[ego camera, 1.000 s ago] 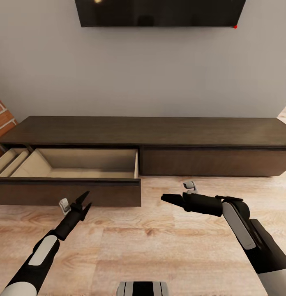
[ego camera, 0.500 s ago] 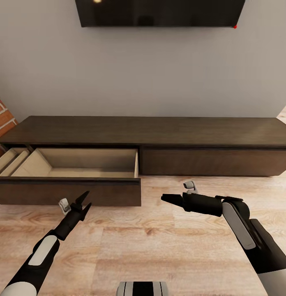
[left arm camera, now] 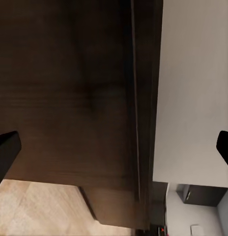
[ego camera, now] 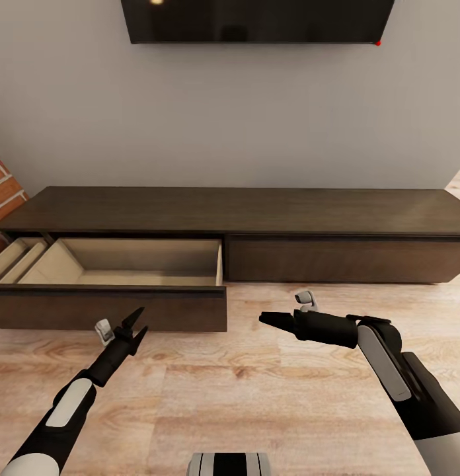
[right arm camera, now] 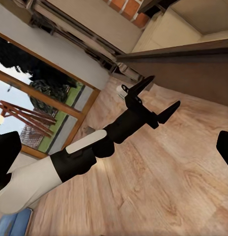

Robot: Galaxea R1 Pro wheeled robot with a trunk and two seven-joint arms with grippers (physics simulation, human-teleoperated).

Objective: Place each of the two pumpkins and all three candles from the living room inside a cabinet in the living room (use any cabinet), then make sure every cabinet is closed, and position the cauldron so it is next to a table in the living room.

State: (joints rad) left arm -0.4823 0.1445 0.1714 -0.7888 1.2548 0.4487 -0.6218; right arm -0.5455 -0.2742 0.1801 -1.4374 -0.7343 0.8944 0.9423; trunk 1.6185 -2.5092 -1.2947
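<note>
Hovering just in front of the pulled-out drawer front (ego camera: 110,309), left gripper (ego camera: 135,322) with fingers spread apart and nothing between them; right gripper (ego camera: 268,318) level above the wooden floor (ego camera: 256,410), pointing toward the left arm, also carrying nothing. Right fingers overlapping into a single dark wedge from the head camera, but tips standing wide at both edges of the right wrist picture, so judged parted. Nothing changed across the last second: same arm poses, same drawer, same framing, pointing to a pause rather than a step under way.

Standing open on the left side of the cabinet (ego camera: 243,211), pale-lined drawer (ego camera: 134,264) with bare interior, at least in the part visible over its front; right-hand drawer front (ego camera: 342,260) flush and closed. No pumpkins, candles, cauldron or low grey table anywhere in these pictures, so fetching likely remains ahead, with the opened drawer ready to receive items and closing it left for afterward.

Running long and low along a plain grey wall (ego camera: 230,112), dark wood-grain cabinet beneath a wall-mounted black screen (ego camera: 256,20); red brick (ego camera: 5,188) at the far left edge; light plank flooring throughout; wood-framed window (right arm camera: 40,93) with greenery outside, caught by the right wrist camera.
</note>
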